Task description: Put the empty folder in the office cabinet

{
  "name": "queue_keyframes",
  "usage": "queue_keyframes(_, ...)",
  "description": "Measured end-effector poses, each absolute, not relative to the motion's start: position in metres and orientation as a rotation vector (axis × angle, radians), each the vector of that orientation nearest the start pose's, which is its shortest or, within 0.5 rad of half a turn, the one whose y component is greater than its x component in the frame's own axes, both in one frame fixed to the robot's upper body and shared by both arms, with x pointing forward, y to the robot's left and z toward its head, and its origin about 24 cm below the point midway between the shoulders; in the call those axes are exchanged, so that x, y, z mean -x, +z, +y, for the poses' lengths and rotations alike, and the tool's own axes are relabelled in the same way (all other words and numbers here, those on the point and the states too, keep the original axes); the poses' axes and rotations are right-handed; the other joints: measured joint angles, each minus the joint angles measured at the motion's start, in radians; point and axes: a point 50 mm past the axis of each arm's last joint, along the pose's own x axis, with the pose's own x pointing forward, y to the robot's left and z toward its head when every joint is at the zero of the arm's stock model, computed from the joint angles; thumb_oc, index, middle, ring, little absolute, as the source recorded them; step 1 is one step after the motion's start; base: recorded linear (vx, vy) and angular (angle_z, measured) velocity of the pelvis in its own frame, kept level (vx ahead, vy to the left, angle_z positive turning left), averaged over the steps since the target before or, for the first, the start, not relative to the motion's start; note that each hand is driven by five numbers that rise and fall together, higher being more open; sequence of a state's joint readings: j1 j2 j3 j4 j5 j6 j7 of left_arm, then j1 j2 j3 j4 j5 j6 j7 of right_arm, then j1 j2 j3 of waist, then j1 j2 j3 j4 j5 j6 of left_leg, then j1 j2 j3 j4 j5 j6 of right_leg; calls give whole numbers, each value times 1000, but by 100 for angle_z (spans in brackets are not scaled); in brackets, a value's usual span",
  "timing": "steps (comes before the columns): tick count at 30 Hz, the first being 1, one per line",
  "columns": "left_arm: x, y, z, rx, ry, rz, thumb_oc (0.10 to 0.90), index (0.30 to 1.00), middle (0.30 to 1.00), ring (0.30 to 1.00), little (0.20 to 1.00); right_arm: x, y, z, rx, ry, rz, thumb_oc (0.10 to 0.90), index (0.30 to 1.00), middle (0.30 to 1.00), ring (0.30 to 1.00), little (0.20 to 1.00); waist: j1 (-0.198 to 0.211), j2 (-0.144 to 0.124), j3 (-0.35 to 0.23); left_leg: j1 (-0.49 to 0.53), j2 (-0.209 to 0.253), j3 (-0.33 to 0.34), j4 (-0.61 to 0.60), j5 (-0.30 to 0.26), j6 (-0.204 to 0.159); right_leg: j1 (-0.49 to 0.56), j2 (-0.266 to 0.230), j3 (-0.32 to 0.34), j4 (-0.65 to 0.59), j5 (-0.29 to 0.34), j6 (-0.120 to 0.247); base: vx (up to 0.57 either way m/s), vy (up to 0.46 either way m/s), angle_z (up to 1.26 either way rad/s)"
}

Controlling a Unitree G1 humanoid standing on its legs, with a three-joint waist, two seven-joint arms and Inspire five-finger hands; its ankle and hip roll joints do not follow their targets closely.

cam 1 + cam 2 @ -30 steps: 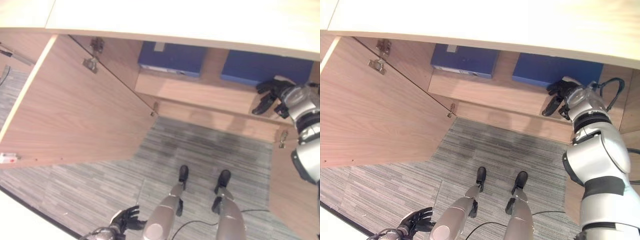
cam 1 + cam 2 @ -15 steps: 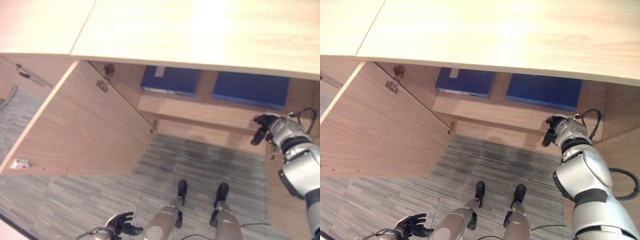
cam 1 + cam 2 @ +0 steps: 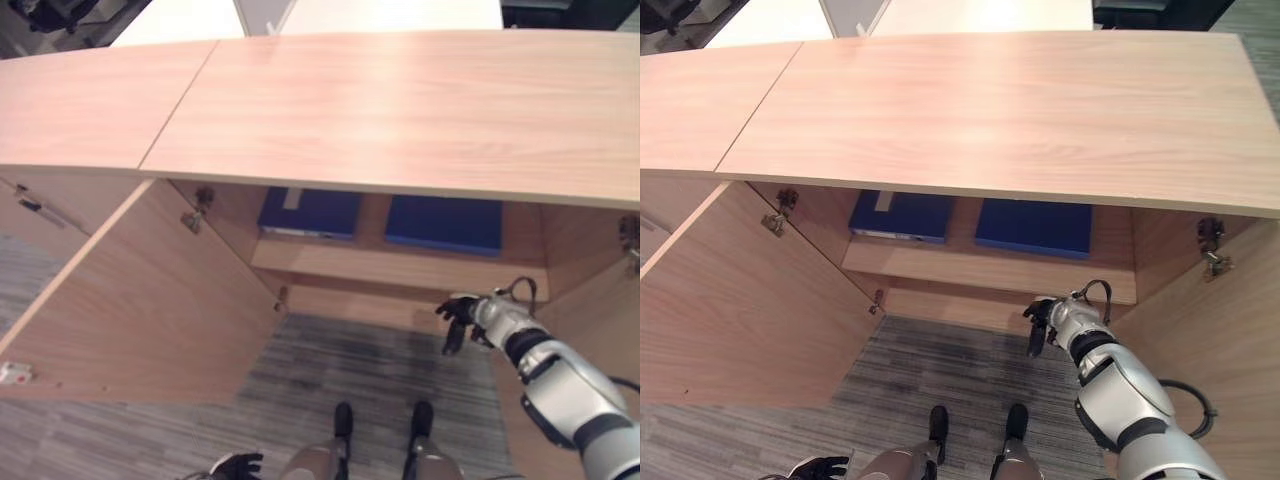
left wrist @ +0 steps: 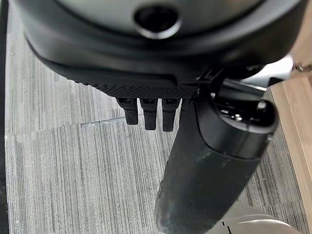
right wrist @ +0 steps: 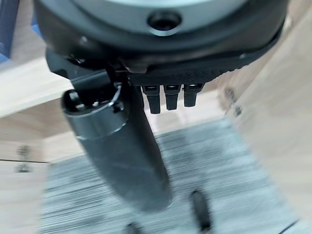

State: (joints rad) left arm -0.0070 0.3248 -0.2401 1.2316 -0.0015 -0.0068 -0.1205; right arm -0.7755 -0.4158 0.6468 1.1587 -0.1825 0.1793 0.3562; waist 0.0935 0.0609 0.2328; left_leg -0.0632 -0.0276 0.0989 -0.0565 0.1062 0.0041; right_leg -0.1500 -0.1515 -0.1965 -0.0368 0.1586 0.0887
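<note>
Two blue folders (image 3: 1035, 228) upper centre, far ends hidden under the cabinet top (image 3: 1000, 110), left hand (image 3: 236, 466) cut by the bottom edge, open door (image 3: 120, 300) cut at left

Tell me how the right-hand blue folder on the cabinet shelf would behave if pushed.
The right blue folder lies flat on the wooden shelf, so it would probably slide, not tip. Its straight edges suggest a stiff cover. The task calls it empty, so likely light.

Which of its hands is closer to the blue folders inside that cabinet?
Right. The right hand hangs just below the shelf holding the blue folders; the left hand is down over the carpet.
</note>
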Motion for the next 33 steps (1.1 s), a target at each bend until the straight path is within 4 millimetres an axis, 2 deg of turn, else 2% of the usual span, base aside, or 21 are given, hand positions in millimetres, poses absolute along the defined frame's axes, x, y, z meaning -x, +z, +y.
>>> queue_keyframes(2, -76, -157, 260, -362, -91, 1304, 800, 900, 900, 900, 900, -330, -20, -193, 834, 510, 785, 800, 900, 900, 900, 900, 11, -11, -11, 43, 22, 64, 0, -23, 7, 25, -11, -46, -16, -45, 12, -42, -8, -93)
queue_keyframes(3, -71, -158, 261, -358, -84, 1324, 800, 900, 900, 900, 900, -323, -29, -188, 761, 516, 793, 800, 900, 900, 900, 900, 14, 8, -23, 48, 59, 91, 6, -34, 32, 34, -4, -97, 24, -67, 6, -31, -12, -96)
queue_keyframes(4, -72, -157, 264, -355, -66, 1321, 800, 900, 900, 900, 900, -316, -37, -187, 684, 504, 804, 800, 900, 900, 900, 900, 20, 28, -39, 48, 99, 116, 4, -32, 32, 9, 5, -132, 140, -87, -7, -22, -4, -77)
queue_keyframes(5, -72, -155, 269, -361, -52, 1315, 800, 900, 900, 900, 900, -311, -43, -185, 617, 494, 817, 800, 900, 900, 900, 900, 20, 36, -49, 49, 120, 122, 2, -35, 28, 2, 0, -146, 230, -118, 4, -24, -14, -58)
queue_keyframes(7, -75, -151, 279, -377, -24, 1300, 800, 900, 900, 900, 900, -297, -52, -185, 426, 434, 796, 800, 900, 900, 900, 900, 21, 10, -75, 51, 124, 162, -5, -34, 23, 16, -50, -158, 321, -192, 3, 6, -17, -60)
queue_keyframes(8, -73, -149, 286, -386, 10, 1303, 800, 900, 900, 900, 900, -284, -60, -187, 215, 350, 750, 800, 900, 900, 900, 900, 14, -12, -92, 54, 116, 200, -7, -31, 12, 58, -78, -171, 299, -175, 0, 91, -23, -72)
queue_keyframes(9, -71, -148, 288, -390, 29, 1304, 800, 900, 900, 900, 900, -278, -61, -188, 87, 289, 701, 800, 900, 900, 900, 900, 15, -22, -102, 59, 107, 208, -17, -25, -2, 77, -74, -164, 247, -177, 15, 93, -51, -77)
queue_keyframes(11, -68, -151, 283, -399, 18, 1312, 800, 900, 900, 900, 900, -272, -62, -195, -6, 200, 664, 800, 900, 900, 900, 900, -15, -13, -112, 65, 101, 239, -24, -22, -14, 103, -54, -160, 168, -170, 18, 112, -118, -56)
queue_keyframes(12, -72, -155, 270, -408, -16, 1300, 800, 900, 900, 900, 900, -258, -70, -201, -67, 137, 661, 800, 900, 900, 900, 900, -34, -14, -119, 69, 108, 247, -24, -24, -26, 100, -38, -151, 141, -154, 20, 123, -189, -57)
queue_keyframes(13, -67, -159, 262, -461, -18, 1327, 800, 900, 900, 900, 900, -240, -76, -214, -109, 47, 652, 800, 900, 900, 900, 900, -49, -5, -144, 84, 113, 274, -24, -35, -37, 106, -27, -115, 121, -146, 18, 78, -162, -65)
queue_keyframes(14, -62, -162, 256, -449, -30, 1345, 800, 900, 900, 900, 900, -230, -81, -217, -124, 24, 664, 800, 900, 900, 900, 900, -69, -7, -170, 90, 115, 286, -24, -42, -37, 105, -19, -95, 105, -137, 18, 87, -233, -79)
queue_keyframes(17, -63, -165, 246, -446, -49, 1357, 800, 900, 900, 900, 900, -187, -105, -232, -113, -50, 789, 800, 900, 900, 900, 900, -102, -45, -227, 101, 120, 335, -25, -55, -42, 109, -3, -43, 55, -106, 15, 18, -172, -61)
queue_keyframes(18, -68, -164, 249, -508, -54, 1347, 800, 900, 900, 900, 900, -168, -113, -236, -111, -70, 838, 800, 900, 900, 900, 900, -122, -59, -242, 101, 124, 345, -24, -56, -44, 104, 2, -32, 37, -98, 17, 0, -167, -42)
queue_keyframes(20, -72, -159, 263, -502, 17, 1335, 800, 900, 900, 900, 900, -138, -128, -242, -86, -98, 952, 800, 900, 900, 900, 900, -148, -93, -245, 100, 128, 366, -24, -55, -46, 100, 6, -20, 14, -91, 20, 10, -153, -31)
queue_keyframes(21, -75, -158, 264, -502, 22, 1325, 800, 900, 900, 900, 900, -114, -141, -245, -73, -137, 1061, 800, 900, 900, 900, 900, -148, -103, -250, 103, 127, 380, -24, -55, -48, 98, 9, -6, 4, -84, 19, 14, -103, -26)
queue_keyframes(22, -77, -159, 260, -499, 22, 1313, 800, 900, 900, 900, 900, -99, -146, -247, -57, -152, 1131, 800, 900, 900, 900, 900, -150, -107, -253, 105, 128, 386, -24, -55, -48, 99, 9, -2, 0, -77, 19, 10, -100, -22)
queue_keyframes(24, -82, -163, 242, -492, -26, 1288, 800, 900, 900, 900, 900, -68, -157, -250, -45, -182, 1256, 800, 900, 900, 900, 900, -165, -106, -254, 108, 127, 391, -24, -55, -45, 107, 7, 4, -15, -65, 20, 1, -110, -9)
queue_keyframes(25, -84, -163, 237, -484, -31, 1275, 800, 900, 900, 900, 900, -60, -159, -250, -49, -197, 1290, 800, 900, 900, 900, 900, -171, -105, -254, 109, 123, 392, -24, -55, -45, 108, 7, 8, -20, -63, 19, -6, -161, -8)
queue_keyframes(27, -88, -167, 215, -465, -88, 1248, 800, 900, 900, 900, 900, -41, -163, -255, -83, -273, 1351, 800, 900, 900, 900, 900, -176, -86, -256, 113, 130, 401, -24, -55, -44, 108, 9, 14, -20, -60, 18, -17, -187, -9)
queue_keyframes(30, -95, -167, 205, -462, -126, 1219, 800, 900, 900, 900, 900, -26, -164, -261, -101, -351, 1427, 800, 900, 900, 900, 900, -174, -65, -252, 119, 136, 410, -18, -61, -42, 109, 22, 25, -20, -59, 17, -13, -140, -14)
queue_keyframes(33, -93, -168, 203, -456, -130, 1229, 800, 900, 900, 900, 900, -20, -163, -267, -118, -403, 1439, 800, 900, 900, 900, 900, -178, -50, -246, 118, 152, 416, 5, -69, -51, 109, 34, 38, -13, -63, 10, -25, -129, -9)
